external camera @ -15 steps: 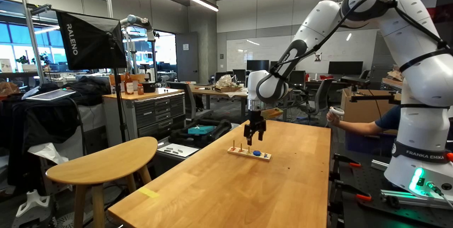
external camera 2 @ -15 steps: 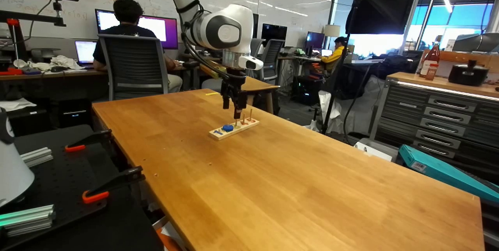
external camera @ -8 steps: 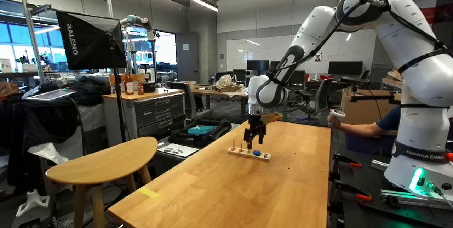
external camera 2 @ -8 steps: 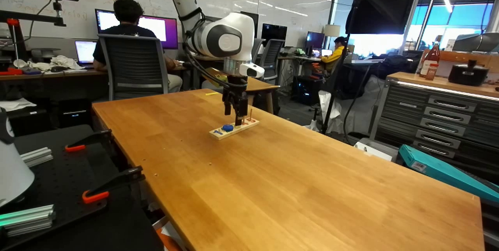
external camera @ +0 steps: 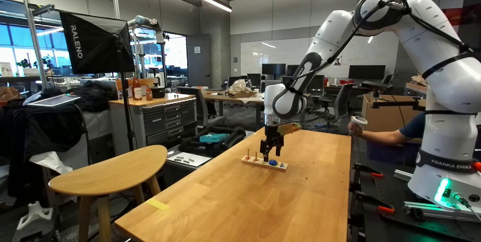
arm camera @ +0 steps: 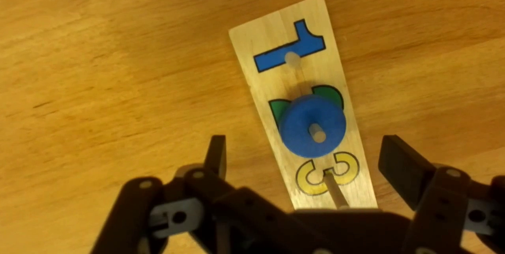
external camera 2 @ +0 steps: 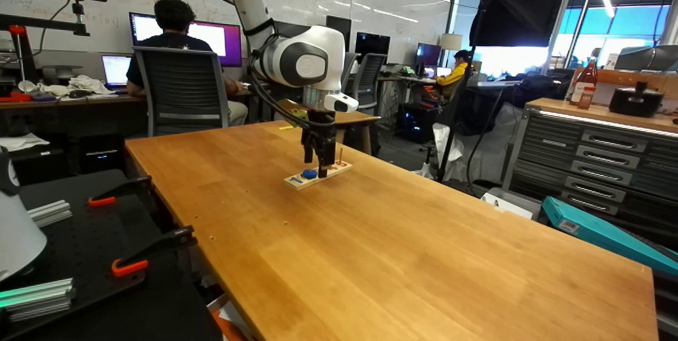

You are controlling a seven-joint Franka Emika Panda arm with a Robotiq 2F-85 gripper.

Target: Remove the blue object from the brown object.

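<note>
Wrist view. Blue disc (arm camera: 298, 126) on a wooden peg (arm camera: 317, 133), partly over a green numeral (arm camera: 329, 95), second place from the end of a wooden number board (arm camera: 268, 84). At that end, a blue numeral 1 (arm camera: 307, 45) at the foot of a second peg (arm camera: 292, 60); on the disc's other side, a yellow numeral 3 (arm camera: 314, 189) with a third peg (arm camera: 336, 191). Black gripper (arm camera: 304, 149) with jaws parted wide, one to each side of the board in this view; nothing in grasp.

In an exterior view. White Panda arm (external camera: 330, 29) bent over a long wooden table (external camera: 263, 204), gripper (external camera: 272, 156) straight down, low at the board and near the disc. Contact between gripper and board: cannot tell. To the left, a black RALENO softbox (external camera: 99, 44) and a half-round wooden stool (external camera: 112, 170).

In an exterior view. Disc (external camera 2: 309, 173) flat on the board, just beside the gripper; pegs partly hidden by it. Past the table, a person (external camera 2: 174, 34) in a dark top, seated in a grey office chair (external camera 2: 183, 89); farther off, another person (external camera 2: 451, 77) in yellow. At right, a tool chest (external camera 2: 593, 163) topped with a black pot (external camera 2: 635, 101).
</note>
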